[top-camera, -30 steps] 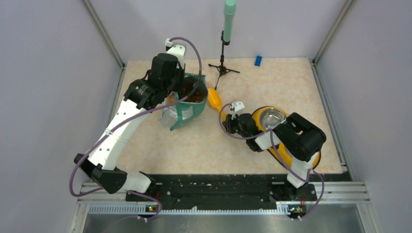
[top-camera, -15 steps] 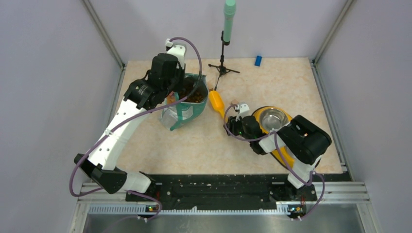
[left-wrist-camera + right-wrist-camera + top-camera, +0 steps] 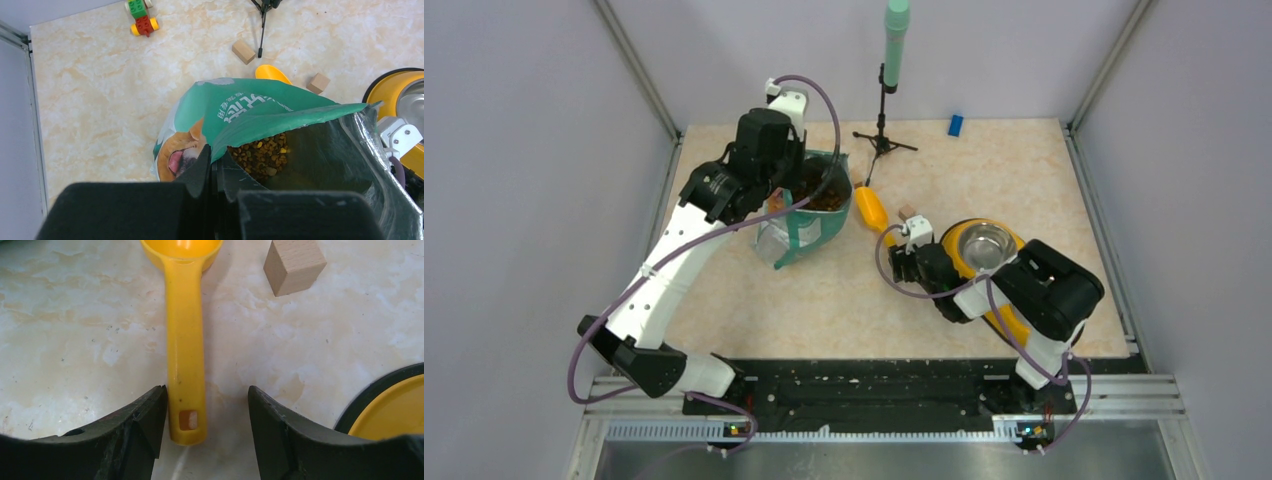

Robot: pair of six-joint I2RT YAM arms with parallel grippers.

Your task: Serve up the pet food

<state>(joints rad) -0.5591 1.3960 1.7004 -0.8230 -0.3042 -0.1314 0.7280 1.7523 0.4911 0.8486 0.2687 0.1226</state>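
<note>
Scoop pickup stage, by the look of it: the pouch (image 3: 240, 107) is pinched at its rim by the left gripper (image 3: 214, 162), fingers pressed together on the edge so the mouth is held open. The pet food (image 3: 260, 155) can be seen sitting down inside the pouch, and nothing brown can be made out in the bowl (image 3: 962, 240) from the top view. The right gripper (image 3: 206, 397) is spread apart, low over the table, with the end of the yellow scoop (image 3: 185, 340) handle caught between the fingers but hard up against one of them, so nothing is gripped yet. Next move, probably: a small sideways shift is needed to centre the handle, then a close and a lift, after which the scoop has to be carried over to the pouch mouth. The off-centre handle is only given away by the right wrist view. The kibble inside is only shown properly by the left wrist view. The overall layout, pouch on the left, bowl on the right and scoop in between, is only laid out by the top view. A wooden cube (image 3: 294, 265) lies just beside the scoop head and should be left alone
</note>
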